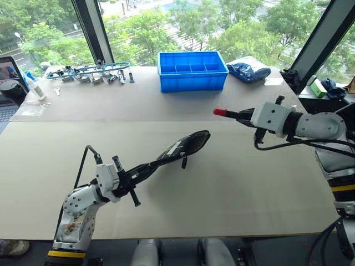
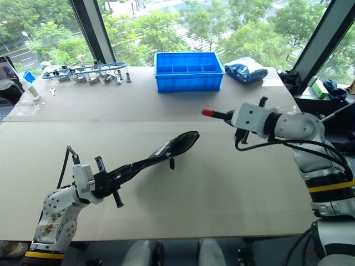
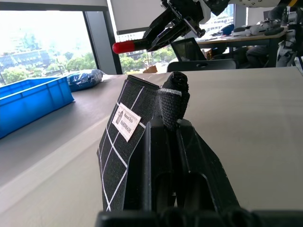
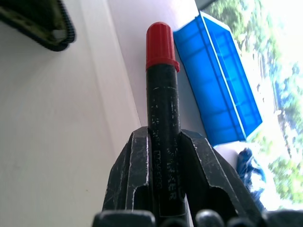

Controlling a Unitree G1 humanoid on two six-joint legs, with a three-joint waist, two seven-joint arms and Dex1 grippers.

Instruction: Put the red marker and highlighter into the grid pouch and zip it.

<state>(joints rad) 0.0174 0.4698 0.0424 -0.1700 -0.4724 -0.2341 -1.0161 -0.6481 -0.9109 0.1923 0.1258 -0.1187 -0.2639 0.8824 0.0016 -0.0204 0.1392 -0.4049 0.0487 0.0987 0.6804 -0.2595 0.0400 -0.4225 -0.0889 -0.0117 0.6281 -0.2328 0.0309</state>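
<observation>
My left gripper (image 1: 147, 168) is shut on the near end of the grid pouch (image 1: 186, 145), a black case with white grid lines and a white label (image 3: 127, 122). The pouch is held up off the table, slanting away to the right, and its far end gapes open. A black pull cord (image 1: 183, 162) hangs under it. My right gripper (image 1: 239, 115) is shut on the red marker (image 1: 222, 112), up in the air to the right of the pouch and beyond it. The marker's red cap (image 4: 161, 45) points left. The highlighter is out of view.
A blue plastic bin (image 1: 192, 71) stands at the back centre of the beige table (image 1: 233, 183), with a blue bag (image 1: 248, 70) to its right. Metal tools (image 1: 91, 72), a white bottle (image 1: 34, 88) and a laptop (image 1: 6, 83) lie at the back left.
</observation>
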